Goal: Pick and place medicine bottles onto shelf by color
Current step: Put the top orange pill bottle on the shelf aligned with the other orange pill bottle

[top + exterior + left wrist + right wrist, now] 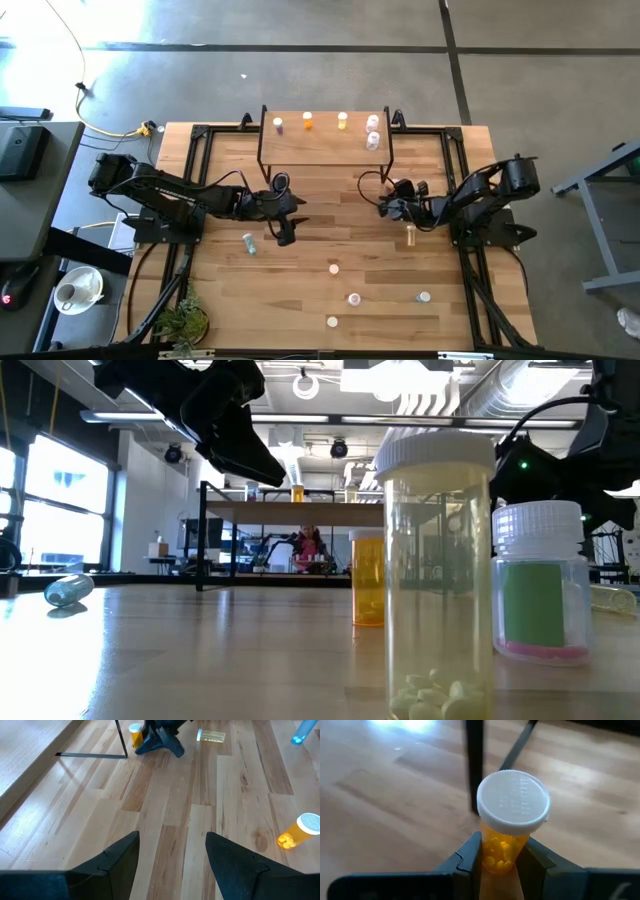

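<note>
Two claws are being recorded over the counter [330, 240]. The right claw [499, 857] is being kept closed on an orange bottle [507, 827] with a white cap, standing just in front of the shelf's [325, 145] black leg, near its right front corner. The left claw [172, 855] is being held partly open and empty above bare wood, near the shelf's left front corner. A pale blue bottle [249, 243] is lying on its side just in front of it. A clear yellowish bottle [410, 235] is lying beside the right claw. Four bottles are standing along the shelf's back edge, with a fifth in front of the rightmost. Four more are standing on the counter's front part.
</note>
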You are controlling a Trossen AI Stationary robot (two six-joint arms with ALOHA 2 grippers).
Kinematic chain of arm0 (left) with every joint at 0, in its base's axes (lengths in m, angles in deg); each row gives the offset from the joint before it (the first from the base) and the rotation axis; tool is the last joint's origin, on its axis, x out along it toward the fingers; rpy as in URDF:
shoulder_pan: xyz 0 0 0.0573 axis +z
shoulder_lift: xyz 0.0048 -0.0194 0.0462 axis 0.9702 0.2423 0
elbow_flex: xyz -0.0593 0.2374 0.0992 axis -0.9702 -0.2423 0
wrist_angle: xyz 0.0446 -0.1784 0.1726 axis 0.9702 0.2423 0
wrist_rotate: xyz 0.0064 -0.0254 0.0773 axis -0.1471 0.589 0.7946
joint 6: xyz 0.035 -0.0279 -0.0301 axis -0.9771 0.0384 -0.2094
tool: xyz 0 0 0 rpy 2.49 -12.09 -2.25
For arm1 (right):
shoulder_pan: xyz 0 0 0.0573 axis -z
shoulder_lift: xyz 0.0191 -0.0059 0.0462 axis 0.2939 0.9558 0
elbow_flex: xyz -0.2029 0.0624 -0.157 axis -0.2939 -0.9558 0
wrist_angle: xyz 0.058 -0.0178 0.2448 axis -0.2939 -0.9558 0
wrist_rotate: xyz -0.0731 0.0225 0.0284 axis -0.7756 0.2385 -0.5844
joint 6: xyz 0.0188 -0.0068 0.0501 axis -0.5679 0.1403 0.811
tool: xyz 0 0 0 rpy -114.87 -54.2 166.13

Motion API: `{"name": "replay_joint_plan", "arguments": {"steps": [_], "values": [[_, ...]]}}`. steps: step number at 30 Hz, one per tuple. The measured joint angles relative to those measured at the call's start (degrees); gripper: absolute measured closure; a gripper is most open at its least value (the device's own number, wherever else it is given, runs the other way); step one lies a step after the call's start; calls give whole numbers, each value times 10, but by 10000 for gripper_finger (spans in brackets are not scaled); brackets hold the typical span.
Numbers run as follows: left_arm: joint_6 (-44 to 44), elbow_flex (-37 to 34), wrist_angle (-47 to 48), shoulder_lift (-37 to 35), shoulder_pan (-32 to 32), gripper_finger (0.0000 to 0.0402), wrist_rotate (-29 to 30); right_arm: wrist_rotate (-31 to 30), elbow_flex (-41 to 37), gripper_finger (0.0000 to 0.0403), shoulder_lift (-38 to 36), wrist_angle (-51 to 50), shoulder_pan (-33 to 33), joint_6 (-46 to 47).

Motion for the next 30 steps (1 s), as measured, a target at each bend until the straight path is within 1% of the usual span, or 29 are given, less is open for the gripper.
{"name": "replay_joint_plan", "arguments": {"steps": [6,10,14,18,20,30], "values": [[0,0,0,0,0,184,0,42,-1,326,-40,-22,-41,37],[0,0,0,0,0,184,0,79,5,326,-72,-60,-56,64],[0,0,0,0,0,184,0,122,27,326,-93,-86,-65,68],[0,0,-2,0,0,184,0,173,63,326,-95,-87,-64,26],[0,0,-5,0,0,184,0,186,86,326,-95,-86,-64,-5],[0,0,-12,0,0,184,0,196,201,327,-93,-88,-63,-193]]}}
